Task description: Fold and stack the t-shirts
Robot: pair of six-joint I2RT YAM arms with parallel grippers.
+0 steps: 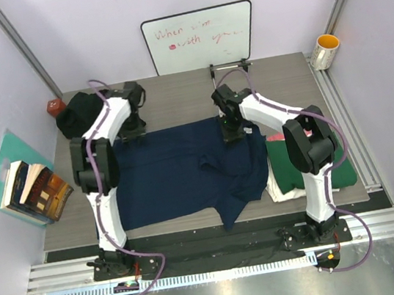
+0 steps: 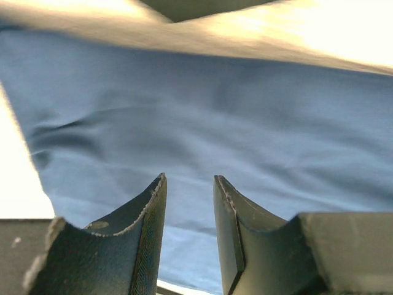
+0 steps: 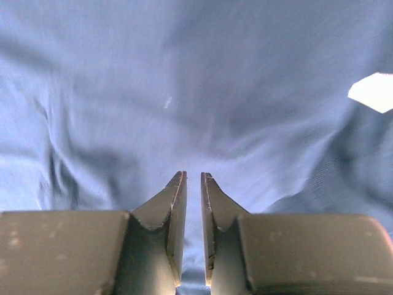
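Observation:
The navy blue t-shirt (image 1: pixel 178 172) lies spread over the middle of the table, its right part bunched and folded over. My left gripper (image 1: pixel 134 132) is at the shirt's far left edge, jaws open just above the cloth (image 2: pixel 215 110), with nothing between them (image 2: pixel 189 178). My right gripper (image 1: pixel 233 133) is at the shirt's far right edge. Its jaws (image 3: pixel 192 175) are nearly closed just above the navy cloth (image 3: pixel 184 80), with nothing between them. A stack at the right holds the dark green shirt (image 1: pixel 345 170), the pink-red shirt (image 1: pixel 276 138) and the cream-white shirt (image 1: pixel 285 192). The black shirt (image 1: pixel 76 110) lies bunched at the far left corner.
A whiteboard (image 1: pixel 199 37) leans on the back wall behind a small black stand (image 1: pixel 229 65). A yellow-lined mug (image 1: pixel 326 50) sits at the far right corner. A red object (image 1: pixel 55 106) is beside the black shirt. Books (image 1: pixel 31 188) lie off the table's left edge.

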